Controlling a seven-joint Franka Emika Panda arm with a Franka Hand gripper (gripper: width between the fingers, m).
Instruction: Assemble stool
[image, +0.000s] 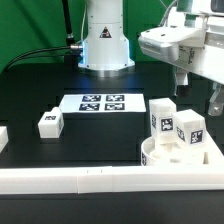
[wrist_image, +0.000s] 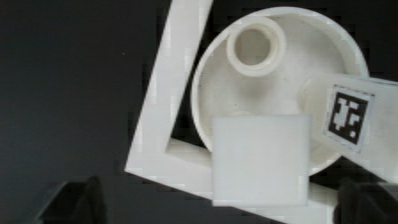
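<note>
Mostly black table (image: 28, 92), green backdrop (image: 25, 20).

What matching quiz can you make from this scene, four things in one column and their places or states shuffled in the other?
Things
1 lone leg
2 marker board
3 round seat
4 end effector

Places or states
A in the rail corner
B raised and open
C alone at the exterior view's left
D flat before the robot base

Pairs: 1-C, 2-D, 3-A, 4-B
</note>
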